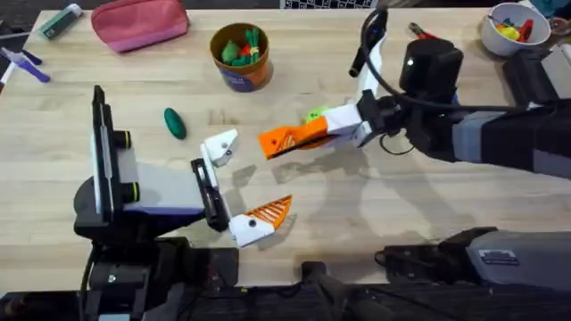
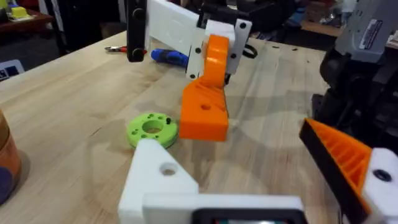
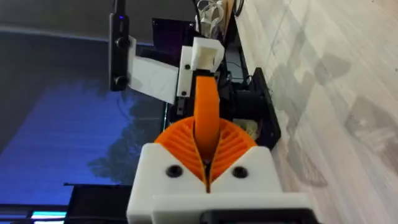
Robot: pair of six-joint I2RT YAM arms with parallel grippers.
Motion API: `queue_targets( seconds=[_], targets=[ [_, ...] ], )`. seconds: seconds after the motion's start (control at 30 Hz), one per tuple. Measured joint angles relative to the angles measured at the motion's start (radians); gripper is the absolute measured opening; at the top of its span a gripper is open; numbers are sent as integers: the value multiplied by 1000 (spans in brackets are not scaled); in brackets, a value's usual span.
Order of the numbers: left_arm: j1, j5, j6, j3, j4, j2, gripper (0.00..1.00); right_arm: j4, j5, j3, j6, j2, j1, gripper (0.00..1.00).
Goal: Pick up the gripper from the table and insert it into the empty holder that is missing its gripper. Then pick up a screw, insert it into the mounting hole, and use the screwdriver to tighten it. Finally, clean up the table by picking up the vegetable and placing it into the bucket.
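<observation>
My right gripper is shut on the gripper, an orange wedge held just above the table and pointing left. Its tip hangs a short way right of the holder, the bare white finger base of my left gripper. The left gripper is open, and its other finger carries an orange ribbed pad. In the left wrist view the mounting hole shows dark on the holder, with the orange gripper beyond it. The vegetable lies left of the holder. The bucket stands at the back. The screwdriver lies to the right, by my right arm.
A bright green ring disc lies under the right gripper. A pink pouch sits at the back left and a white bowl of toys at the back right. Red pliers lie near the screwdriver.
</observation>
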Motion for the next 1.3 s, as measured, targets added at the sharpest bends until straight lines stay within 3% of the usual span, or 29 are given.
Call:
queue_targets(
  seconds=[0.4,0.63,1.3],
  targets=[
    [0,0,0,0,0,0,985,40,83,-1,7,2,83,12],
    [0,0,0,0,0,0,985,268,84,-1,107,72,94,12],
    [0,0,0,0,0,0,985,281,83,-1,179,90,118,12]
  ],
)
